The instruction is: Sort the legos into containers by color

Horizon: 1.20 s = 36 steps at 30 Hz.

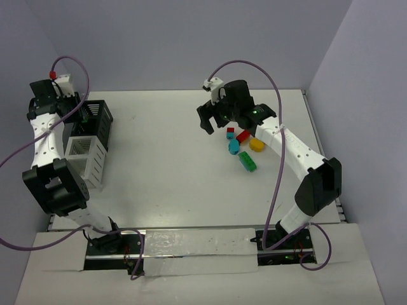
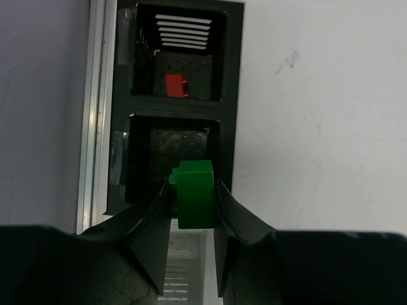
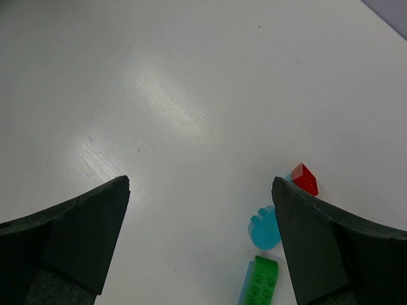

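The left arm stands folded along the table's left edge; the left claw is over the black bin, clenched on a green brick whose longer side runs along the fingers, above the compartment next to the white bin; a red brick lies in the far compartment. The right arm reaches forward; the right claw is spread wide above the table; beside it lie a red wedge, a cyan piece, a yellow piece and a long green brick, lying slantwise.
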Each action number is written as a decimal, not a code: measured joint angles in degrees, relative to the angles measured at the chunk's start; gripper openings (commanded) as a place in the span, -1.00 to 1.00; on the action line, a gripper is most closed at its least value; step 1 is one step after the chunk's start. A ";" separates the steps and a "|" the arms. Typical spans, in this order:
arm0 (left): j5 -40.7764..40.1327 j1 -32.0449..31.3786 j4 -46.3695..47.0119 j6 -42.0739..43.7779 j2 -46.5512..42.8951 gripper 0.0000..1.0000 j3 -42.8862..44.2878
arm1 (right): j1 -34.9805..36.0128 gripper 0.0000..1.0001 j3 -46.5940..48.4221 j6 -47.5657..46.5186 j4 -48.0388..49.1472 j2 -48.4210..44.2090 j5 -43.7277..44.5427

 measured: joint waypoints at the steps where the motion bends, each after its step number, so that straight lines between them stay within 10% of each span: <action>1: -0.74 0.00 0.35 0.33 0.64 -0.96 -0.41 | -0.27 1.00 -0.08 -0.01 -0.25 -0.05 -0.22; 16: -5.94 0.02 4.06 2.76 4.37 0.36 -3.94 | -4.87 1.00 -5.63 -0.49 -3.85 -4.70 -1.04; 36: 4.10 -6.07 3.99 5.34 -2.60 0.48 -1.33 | -28.39 0.60 -5.66 -13.17 -16.68 1.13 -0.39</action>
